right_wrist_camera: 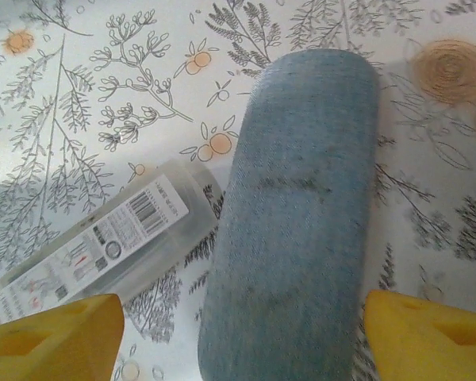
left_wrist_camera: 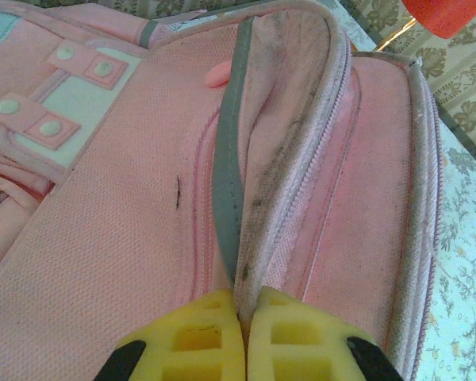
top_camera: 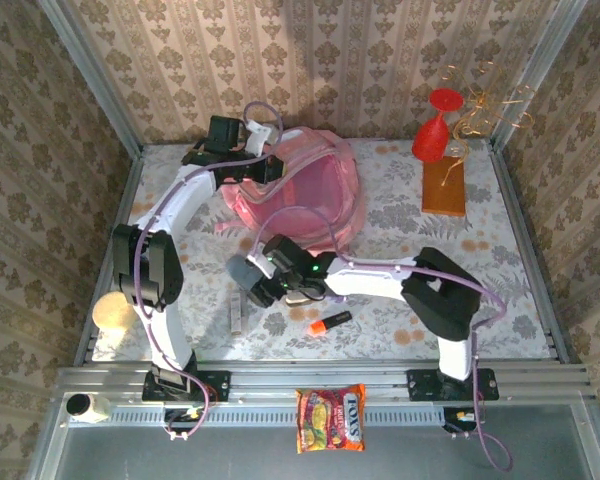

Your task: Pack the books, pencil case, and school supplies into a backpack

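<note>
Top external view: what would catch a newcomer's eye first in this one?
The big pink backpack at the far middle of the table, its opening edge pinched by the left gripper. Nearer the front, the right gripper hovers open astride a grey-blue pencil case lying beside a clear labelled tube. A red goblet stands out at the far right.

Damask-papered walls (top_camera: 330,60), floral-print table (top_camera: 395,225)

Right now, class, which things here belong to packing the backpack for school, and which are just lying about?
For the job: backpack, pencil case, orange-and-black marker.
Lying about: snack packet, red goblet, orange-brown slab.
</note>
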